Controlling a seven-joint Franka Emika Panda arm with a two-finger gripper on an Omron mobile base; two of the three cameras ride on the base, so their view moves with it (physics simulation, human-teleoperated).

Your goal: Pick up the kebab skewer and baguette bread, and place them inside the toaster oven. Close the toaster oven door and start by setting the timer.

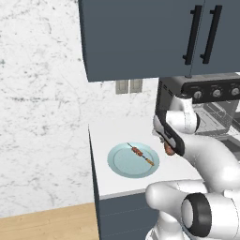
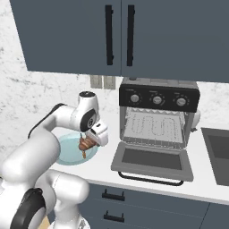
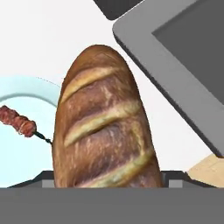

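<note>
My gripper (image 2: 88, 142) is shut on the baguette bread (image 3: 103, 127), a golden-brown slashed loaf held above the counter between the plate and the oven. The loaf also shows under my hand as the baguette bread (image 1: 168, 149) and the baguette bread (image 2: 84, 145). The kebab skewer (image 1: 140, 154) lies on a light blue plate (image 1: 121, 166), left of my hand; the kebab skewer (image 3: 18, 121) sits at the left edge of the hand view. The toaster oven (image 2: 159, 96) stands to the right with its door (image 2: 152, 161) dropped open flat and the wire rack (image 2: 154, 125) exposed.
Dark blue wall cabinets (image 2: 120, 36) hang low over the oven. The white counter (image 1: 117, 131) ends at a left edge beside a marble wall. A sink (image 2: 219, 152) lies right of the oven. Drawer fronts with black handles (image 2: 112, 195) run below the counter.
</note>
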